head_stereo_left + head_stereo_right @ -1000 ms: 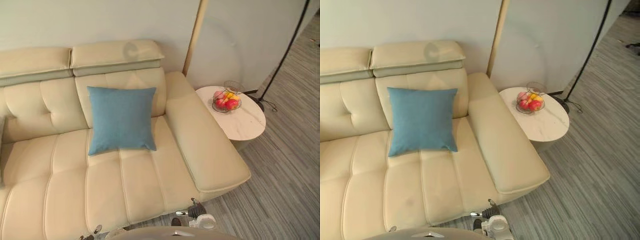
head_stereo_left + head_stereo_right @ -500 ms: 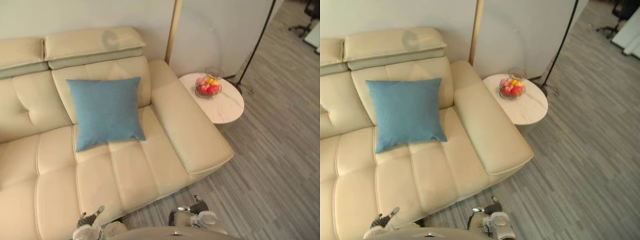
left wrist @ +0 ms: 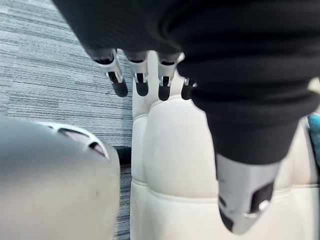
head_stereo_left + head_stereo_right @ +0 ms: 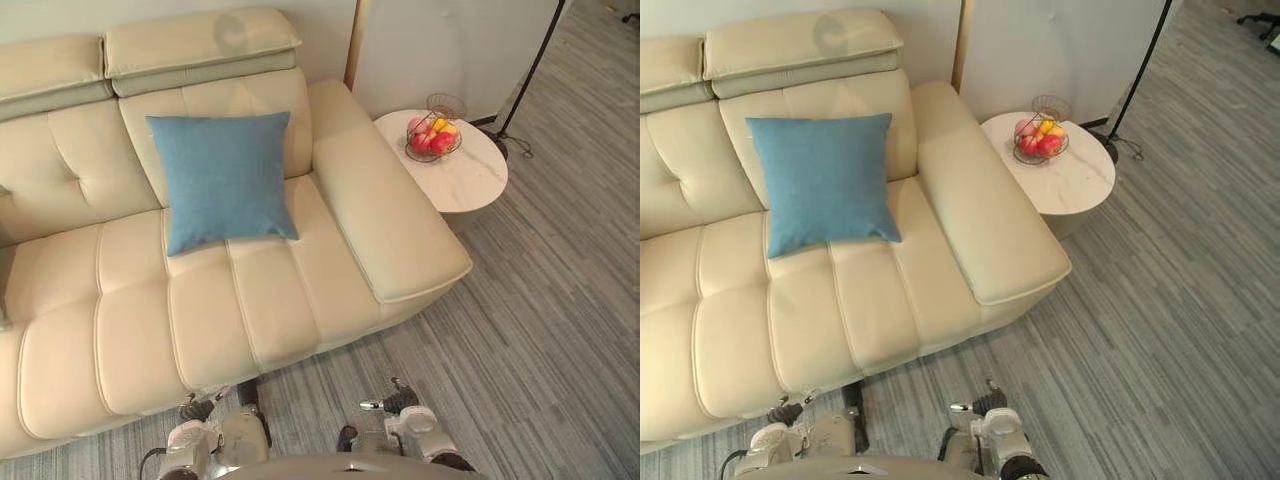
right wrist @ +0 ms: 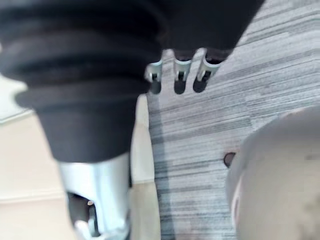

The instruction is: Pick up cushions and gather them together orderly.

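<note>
1. The left hand hangs low before the front edge of the sofa. Its fingers are straight and spread a little apart, and they hold nothing. In its wrist view the cream seat and the grey striped floor show past the fingertips.
2. The sofa is of cream leather with stitched seat panels and two raised headrests at the back.
3. One blue cushion stands on the seat next to the armrest. It leans on the backrest and its lower edge rests on the seat. It is near the armrest, but I cannot tell if it touches it. Neither hand touches it, and both are well apart from it.
4. The right hand also hangs low over the floor, just beside the front of the sofa. Its fingers are straight and relaxed, with nothing between them.
5. A round white table stands just beside the armrest, on its outer side.
6. A wire basket with red and yellow fruit stands on the table, toward the wall.
7. A thin black lamp pole rises behind the table.
</note>
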